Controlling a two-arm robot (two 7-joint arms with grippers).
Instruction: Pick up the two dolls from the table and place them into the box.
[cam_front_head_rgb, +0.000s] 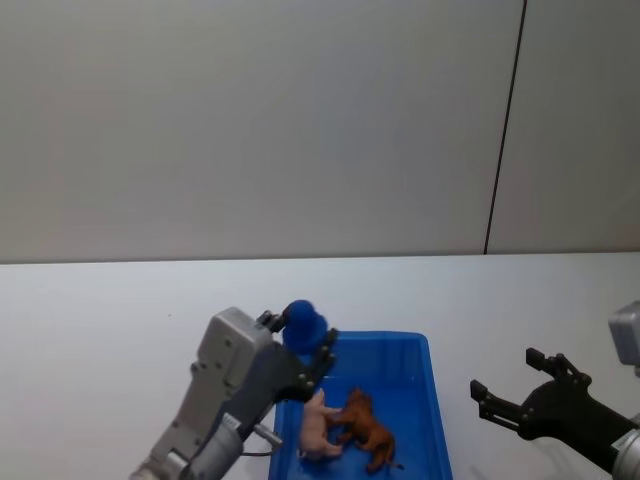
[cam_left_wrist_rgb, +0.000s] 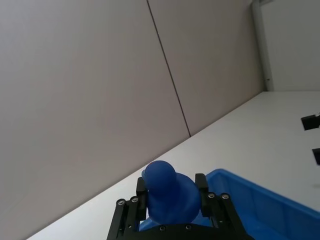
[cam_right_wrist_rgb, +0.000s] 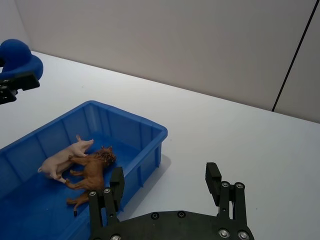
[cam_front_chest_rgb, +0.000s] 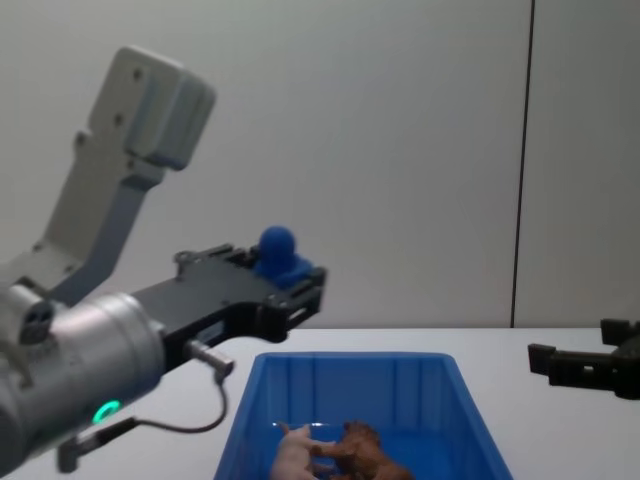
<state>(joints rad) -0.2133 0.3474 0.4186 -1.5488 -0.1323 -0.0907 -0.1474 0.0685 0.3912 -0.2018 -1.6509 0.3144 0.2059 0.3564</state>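
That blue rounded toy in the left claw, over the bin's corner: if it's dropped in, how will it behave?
The blue toy looks smooth and rounded, so it may well roll or bounce off the pig and lion already lying in the blue bin. It keeps its shape between the left claw fingers, so it is probably fairly stiff. It seems small and light.

The left hand (cam_front_head_rgb: 305, 352) is raised with fingers half open, while the right hand (cam_front_head_rgb: 515, 388) hangs low, fingers spread.

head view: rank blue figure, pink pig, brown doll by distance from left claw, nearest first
1. Blue figure: gripped in the left claw, above the box's far-left corner.
2. Pink pig: inside the box, left side.
3. Brown doll: beside the pig, further right.
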